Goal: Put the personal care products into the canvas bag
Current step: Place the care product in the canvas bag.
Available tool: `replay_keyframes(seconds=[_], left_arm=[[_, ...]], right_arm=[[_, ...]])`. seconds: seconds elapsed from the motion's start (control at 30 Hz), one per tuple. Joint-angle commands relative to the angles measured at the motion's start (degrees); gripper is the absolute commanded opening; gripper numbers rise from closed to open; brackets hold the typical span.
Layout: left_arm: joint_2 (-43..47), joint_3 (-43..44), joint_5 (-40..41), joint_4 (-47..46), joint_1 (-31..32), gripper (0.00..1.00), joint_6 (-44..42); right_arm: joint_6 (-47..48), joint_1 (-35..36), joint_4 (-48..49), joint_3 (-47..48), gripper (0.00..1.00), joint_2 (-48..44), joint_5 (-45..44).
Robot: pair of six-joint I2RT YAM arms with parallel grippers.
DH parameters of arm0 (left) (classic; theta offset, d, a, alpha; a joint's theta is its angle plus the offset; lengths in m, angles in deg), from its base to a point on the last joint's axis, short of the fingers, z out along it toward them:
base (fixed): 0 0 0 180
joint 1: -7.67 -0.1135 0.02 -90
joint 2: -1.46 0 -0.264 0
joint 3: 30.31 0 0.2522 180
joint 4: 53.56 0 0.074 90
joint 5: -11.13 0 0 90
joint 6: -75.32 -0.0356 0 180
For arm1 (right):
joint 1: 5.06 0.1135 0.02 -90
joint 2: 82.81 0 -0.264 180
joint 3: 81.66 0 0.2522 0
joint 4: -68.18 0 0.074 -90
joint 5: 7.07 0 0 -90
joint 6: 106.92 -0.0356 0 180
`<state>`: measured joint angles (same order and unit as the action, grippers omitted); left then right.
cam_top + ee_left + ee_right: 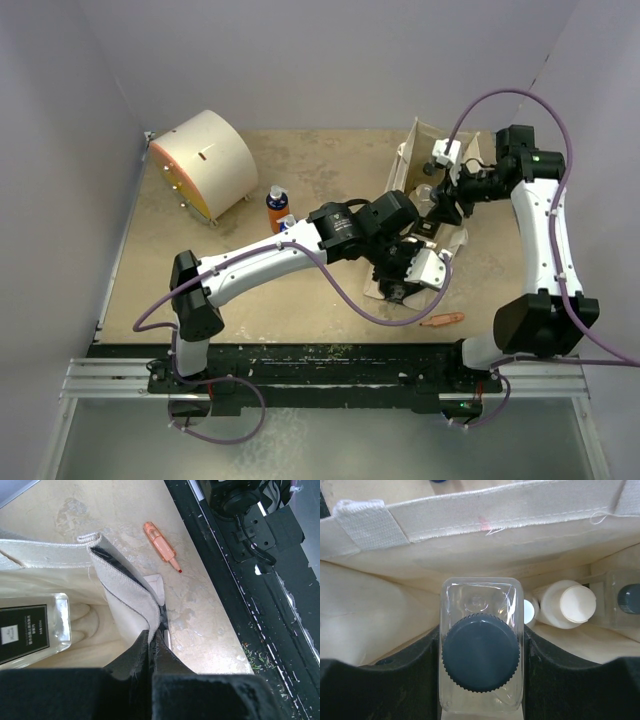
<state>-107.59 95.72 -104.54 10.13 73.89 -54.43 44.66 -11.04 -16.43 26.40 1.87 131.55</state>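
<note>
Tan tabletop [330,170]: left gripper [151,645] pinches canvas bag [125,590] rim, right gripper [481,680] clamps black-capped clear bottle [481,652]; bagged bottle [30,630] label unreadable, orange stick [160,547] beside.

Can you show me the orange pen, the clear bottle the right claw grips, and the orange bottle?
orange pen [161,546]: left wrist view, middle of its barrel.
gripped clear bottle [480,652]: right wrist view, on its black cap.
orange bottle [277,210]: top external view, on its body.

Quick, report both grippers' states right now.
Left gripper: shut, pinching the rim of the canvas bag.
Right gripper: closed on a clear squarish bottle with a black cap, over the bag's opening.
</note>
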Motion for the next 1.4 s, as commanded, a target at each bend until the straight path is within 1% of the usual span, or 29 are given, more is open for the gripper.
replay_keyframes(seconds=[0.0,0.2,0.37,0.5,0.7,0.97,1.1,1.37], left_arm=[[2.4,1.6,-1.9,2.6,0.8,0.00,-0.1],[2.5,5.0,-3.0,3.9,0.8,0.00,0.5],[2.8,5.6,-3.0,4.1,0.8,0.00,0.9],[3.2,5.1,-2.8,4.1,0.8,0.00,0.9],[3.7,4.7,-2.4,3.9,0.8,0.00,1.1],[4.6,4.0,0.1,2.9,0.6,0.00,3.0],[5.3,4.3,0.0,1.8,0.1,0.00,5.3],[5.4,7.6,-1.8,0.2,-0.9,0.00,10.1]], right_arm=[[2.7,0.4,3.6,-1.4,0.00,-0.8,4.1],[-0.7,3.1,12.5,-6.9,0.00,-0.6,-1.2],[-0.9,4.0,15.9,-8.3,0.00,1.4,-5.2],[-0.5,4.1,16.1,-8.3,0.00,2.5,-5.7],[-0.3,4.3,18.3,-11.0,0.00,3.0,-7.2],[0.7,4.3,18.0,-12.2,0.00,4.2,-6.9],[0.2,4.2,17.7,-11.2,0.06,4.5,-7.8],[-0.9,4.3,17.8,-8.5,0.06,4.5,-10.7]])
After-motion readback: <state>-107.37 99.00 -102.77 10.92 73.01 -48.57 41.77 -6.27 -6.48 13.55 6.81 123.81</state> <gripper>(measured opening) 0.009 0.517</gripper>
